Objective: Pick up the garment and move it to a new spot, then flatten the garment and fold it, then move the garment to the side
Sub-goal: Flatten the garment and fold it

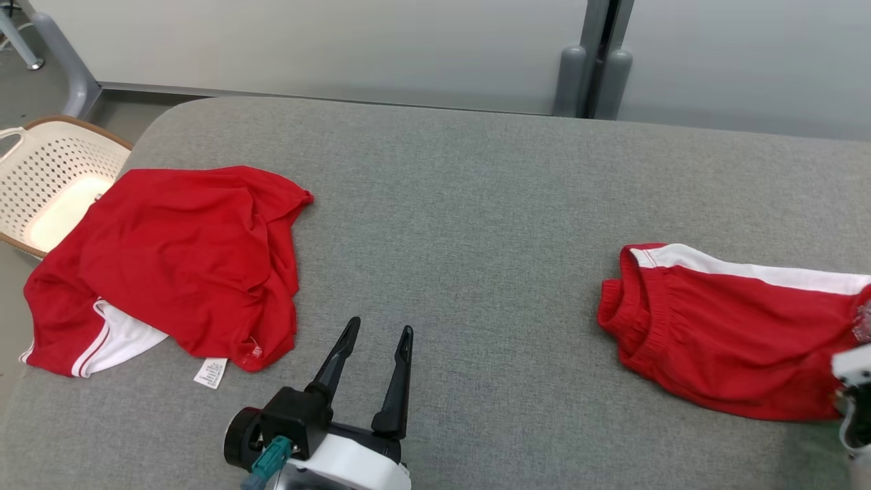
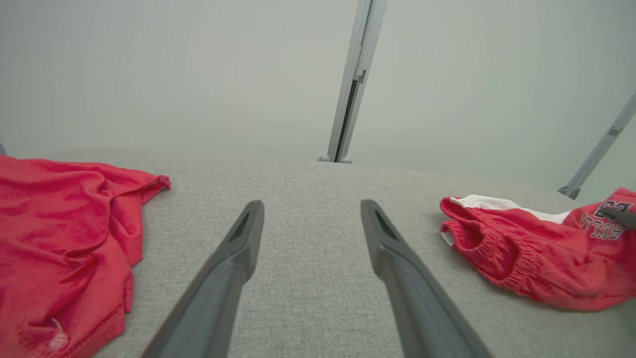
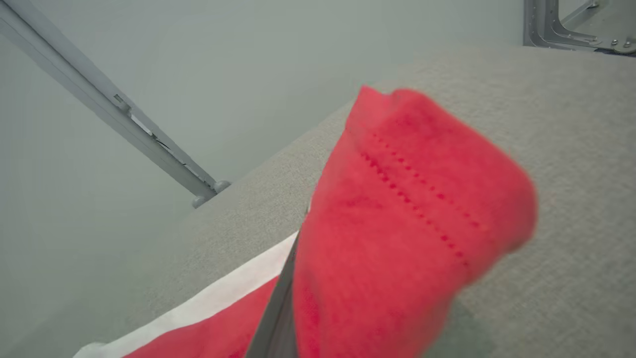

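Observation:
A red garment, a pair of shorts with a white side stripe (image 1: 721, 327), lies crumpled at the right of the grey padded table (image 1: 476, 204). It also appears in the left wrist view (image 2: 536, 253). My right gripper (image 3: 303, 233) is shut on a lifted red hem of the shorts (image 3: 407, 209). That fabric drapes over one dark finger (image 3: 276, 318) and hides the other. The right wrist's white housing (image 1: 854, 401) sits at the shorts' right end. My left gripper (image 1: 376, 333) hovers open and empty over bare table near the front middle, fingers (image 2: 233, 278) spread wide.
A second red garment, a shirt with white trim and a label (image 1: 170, 265), lies spread at the table's left, partly over the edge. A cream perforated basket (image 1: 41, 170) stands beside that edge. Grey partition posts (image 1: 592, 75) rise behind the table.

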{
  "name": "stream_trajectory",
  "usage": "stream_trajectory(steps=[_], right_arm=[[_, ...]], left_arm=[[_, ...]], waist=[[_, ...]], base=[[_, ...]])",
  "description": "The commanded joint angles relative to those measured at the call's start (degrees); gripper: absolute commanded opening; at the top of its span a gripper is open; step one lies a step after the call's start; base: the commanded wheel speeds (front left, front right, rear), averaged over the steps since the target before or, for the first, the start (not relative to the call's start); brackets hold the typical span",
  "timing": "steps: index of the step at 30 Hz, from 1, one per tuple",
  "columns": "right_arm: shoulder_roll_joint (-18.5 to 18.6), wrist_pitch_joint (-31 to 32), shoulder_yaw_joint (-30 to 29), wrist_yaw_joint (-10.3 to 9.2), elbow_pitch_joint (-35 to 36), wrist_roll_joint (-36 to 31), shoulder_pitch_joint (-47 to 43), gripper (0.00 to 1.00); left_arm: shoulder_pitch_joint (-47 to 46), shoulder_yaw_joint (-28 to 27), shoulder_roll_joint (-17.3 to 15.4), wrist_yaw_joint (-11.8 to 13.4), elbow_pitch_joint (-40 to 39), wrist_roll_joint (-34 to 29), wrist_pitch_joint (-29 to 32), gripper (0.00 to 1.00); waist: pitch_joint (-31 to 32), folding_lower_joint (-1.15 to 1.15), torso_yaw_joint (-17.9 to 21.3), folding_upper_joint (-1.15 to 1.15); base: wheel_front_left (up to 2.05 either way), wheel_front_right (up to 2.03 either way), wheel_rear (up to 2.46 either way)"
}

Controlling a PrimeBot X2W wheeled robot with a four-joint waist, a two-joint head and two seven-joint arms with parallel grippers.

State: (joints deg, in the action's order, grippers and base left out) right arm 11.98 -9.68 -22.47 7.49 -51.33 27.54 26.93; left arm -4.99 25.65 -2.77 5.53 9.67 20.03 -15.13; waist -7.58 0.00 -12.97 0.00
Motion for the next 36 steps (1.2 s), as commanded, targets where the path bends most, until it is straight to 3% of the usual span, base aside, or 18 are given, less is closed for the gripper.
stream_trajectory(steps=[1,13,22,23,24,36], right_arm=[[-0.58,-0.58,0.94,0.00,0.73,-0.37,0.40,0.00],[-2.43,-1.50,22.86,0.00,12.82,2.24,-6.77,0.00],[-1.86,-0.94,31.39,0.00,14.68,3.60,-10.39,0.00],[-1.73,-0.55,32.10,0.00,14.41,3.27,-10.57,0.36],[-1.67,-0.50,32.69,0.00,14.20,3.05,-10.63,0.98],[-1.45,1.64,40.79,0.00,13.61,4.15,-10.37,1.00]], left_arm=[[0.61,-0.34,-0.24,-0.36,0.26,0.14,-0.01,1.00],[1.91,-3.69,-0.24,-1.56,1.72,-0.21,0.00,1.00],[3.63,-5.19,-0.24,-2.16,2.08,0.00,-0.01,1.00],[3.73,-5.29,-0.24,-2.24,2.09,0.03,-0.01,1.00],[3.86,-5.31,-0.24,-2.34,2.19,0.05,-0.01,1.00],[3.43,-4.43,-0.24,-2.43,2.35,0.21,-0.01,1.00]], waist=[[0.37,0.00,-0.32,0.00],[4.05,0.00,-3.03,0.00],[5.58,0.00,-3.94,0.00],[5.62,0.00,-4.01,0.00],[5.63,0.00,-4.08,0.00],[4.95,0.00,-4.79,0.00]], base=[[0.00,0.00,0.00],[0.00,0.00,0.00],[0.00,0.00,0.00],[0.00,0.00,0.00],[0.00,0.00,0.00],[0.00,0.00,0.00]])
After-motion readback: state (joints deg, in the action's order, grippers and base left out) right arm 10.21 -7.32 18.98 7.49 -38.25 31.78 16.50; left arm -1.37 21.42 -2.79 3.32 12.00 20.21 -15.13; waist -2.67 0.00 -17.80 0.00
